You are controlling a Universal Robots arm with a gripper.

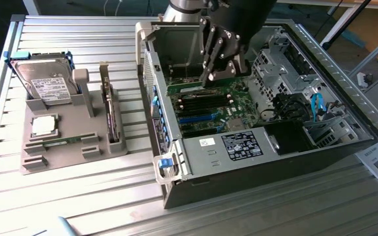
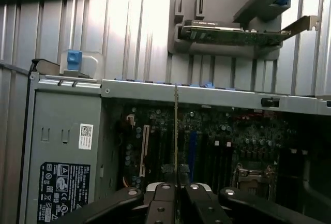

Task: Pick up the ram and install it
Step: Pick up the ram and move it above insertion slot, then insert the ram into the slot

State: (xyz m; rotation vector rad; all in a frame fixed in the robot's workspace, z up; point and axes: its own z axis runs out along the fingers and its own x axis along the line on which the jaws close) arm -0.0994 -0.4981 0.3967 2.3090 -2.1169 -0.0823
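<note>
My gripper [image 1: 216, 78] hangs over the open computer case [image 1: 320, 147], well above the motherboard [image 1: 208, 118]. In the wrist view the gripper [image 2: 177, 187] is shut on the ram [image 2: 176, 131]. The ram shows edge-on as a thin upright strip running from the fingers toward the board. Black memory slots [image 1: 205, 102] lie below the gripper, and in the wrist view the slots [image 2: 220, 154] sit beside the ram's line. The ram does not touch a slot.
At the exterior view's left, a grey holder [image 1: 64, 157] on the slatted table carries a hard drive [image 1: 45, 83], a square silver processor chip [image 1: 45, 125], a dark expansion card [image 1: 110, 115] and a slim green stick [image 1: 63, 142]. The case's metal side wall rises behind the gripper.
</note>
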